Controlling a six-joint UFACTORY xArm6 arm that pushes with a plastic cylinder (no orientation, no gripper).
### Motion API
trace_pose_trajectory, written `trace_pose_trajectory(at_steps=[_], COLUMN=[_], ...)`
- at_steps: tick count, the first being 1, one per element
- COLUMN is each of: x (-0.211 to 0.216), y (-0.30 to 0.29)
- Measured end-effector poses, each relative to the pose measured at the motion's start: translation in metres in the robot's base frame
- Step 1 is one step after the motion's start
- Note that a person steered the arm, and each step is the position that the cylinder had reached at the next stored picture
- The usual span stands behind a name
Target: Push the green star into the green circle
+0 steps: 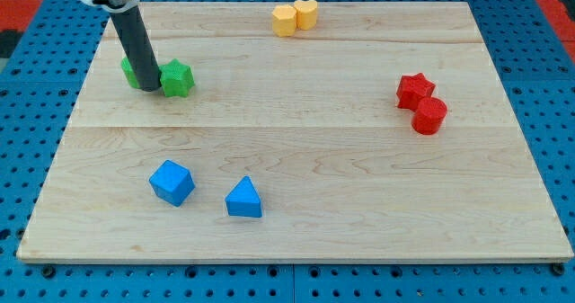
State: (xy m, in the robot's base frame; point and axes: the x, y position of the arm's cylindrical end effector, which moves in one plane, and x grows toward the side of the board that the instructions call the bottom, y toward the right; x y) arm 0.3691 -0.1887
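Camera view, taken from the view's bottom upward: nearest lie two blue blocks on the wooden board [296, 168], a blue cube [172, 182] and, just to its right and apart from it, a blue triangle [243, 199]. Farther up, at the view's right, a red cylinder [429, 116] touches a red star [414, 90] that sits just above and left of it. On the view's left at about the same depth stands the rod, with my tip [149, 90] planted between two green blocks: the green star [177, 78] is just to the right of the tip, apparently touching it, and the green circle [135, 71] lies just left, partly hidden behind the rod. I carry no gripper, only the plain rod, so nothing is clasped. Farthest, near the view's top edge, a yellow hexagon [285, 21] and a yellow heart [306, 14] touch side by side.
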Motion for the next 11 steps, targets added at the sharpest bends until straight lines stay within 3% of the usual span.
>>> trace_pose_trajectory(at_steps=[1, 3, 5, 8, 11], x=[-0.002, 0.042, 0.023, 0.014, -0.004], y=[0.005, 0.011, 0.082, -0.001, -0.020])
